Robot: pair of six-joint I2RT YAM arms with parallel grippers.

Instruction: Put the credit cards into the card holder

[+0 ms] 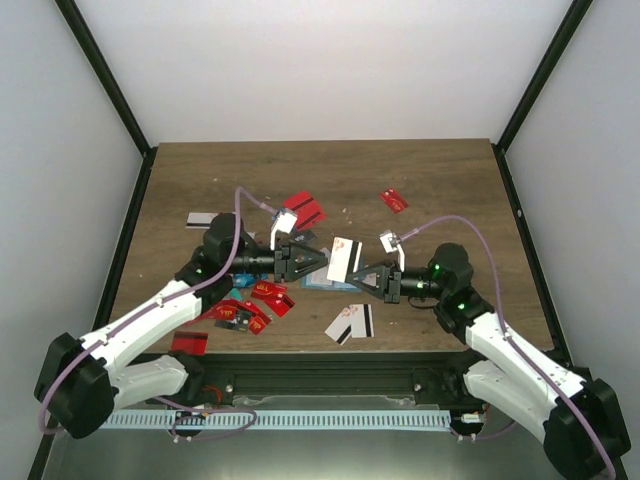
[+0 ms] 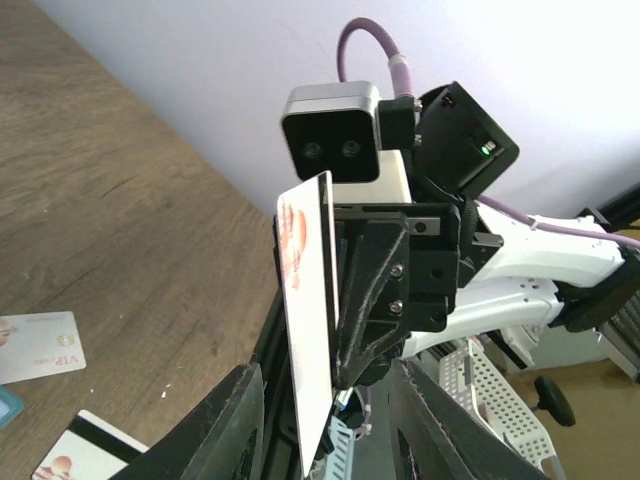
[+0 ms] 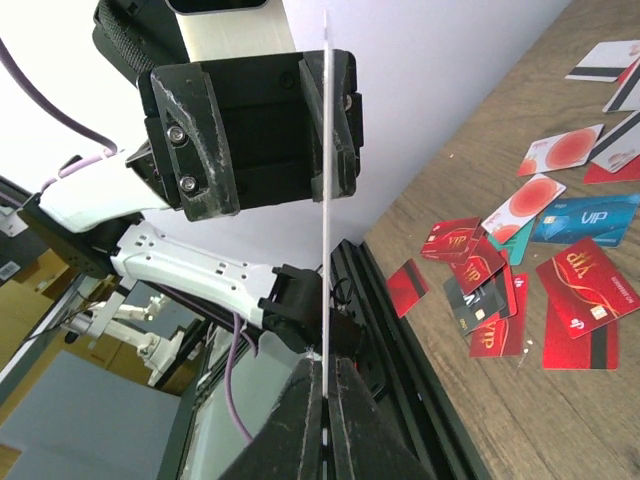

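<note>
**White card held on edge between the two pincers, above the holder**

At mid-worktop [image 1: 440, 180] the two arms meet nose to nose, with one white card [image 2: 305, 300] standing on edge between them. The right pincer [image 3: 325, 365] has its jaws pressed together on the card's edge, the fingers narrowing to a point around the thin plastic. The left pincer [image 2: 325, 367] faces it with jaws apart. The card hangs in the gap between its fingers, and the left wrist view shows a sliver of space on either side, so no clamp from that side can be seen. The card has a reddish mark on its face and a dark stripe along one side.

The card holder [image 1: 318, 284] lies flat on the worktop just below the two pincers, a pale teal-blue patch largely covered by them. The other credit cards [image 1: 255, 300] are scattered over the wood. There is a red heap beside the left arm, two white striped ones near the front edge, a few red ones further back, and one red card by the left arm's elbow
</note>
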